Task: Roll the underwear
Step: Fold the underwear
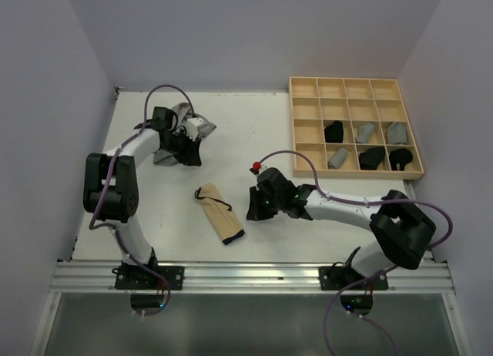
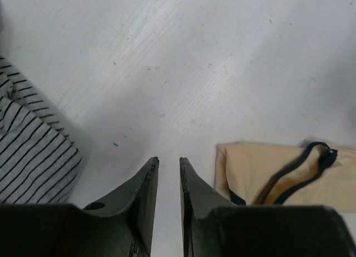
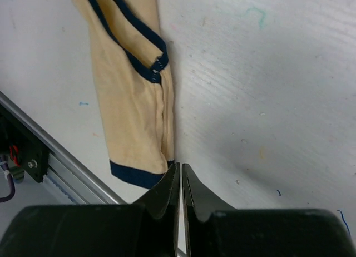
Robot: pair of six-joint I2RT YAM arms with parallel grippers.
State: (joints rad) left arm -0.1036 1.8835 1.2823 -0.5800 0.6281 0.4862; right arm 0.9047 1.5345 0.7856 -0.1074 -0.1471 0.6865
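Observation:
The tan-beige underwear (image 1: 219, 212) with dark trim lies folded into a long narrow strip on the white table, between the two arms. My right gripper (image 1: 252, 206) hovers just right of the strip's near end. In the right wrist view its jaws (image 3: 181, 165) are shut with nothing in them, next to the strip's dark-hemmed corner (image 3: 130, 101). My left gripper (image 1: 185, 152) is at the back left beside a pile of grey and striped underwear (image 1: 191, 129). Its jaws (image 2: 168, 159) stand slightly apart over bare table, holding nothing, with striped cloth (image 2: 28, 151) to the left and the tan strip (image 2: 261, 168) to the right.
A pale wooden grid tray (image 1: 293, 125) stands at the back right, with several rolled black and grey garments (image 1: 366, 131) in its lower compartments. A metal rail (image 1: 246, 275) runs along the table's near edge. Walls close in on the left, back and right.

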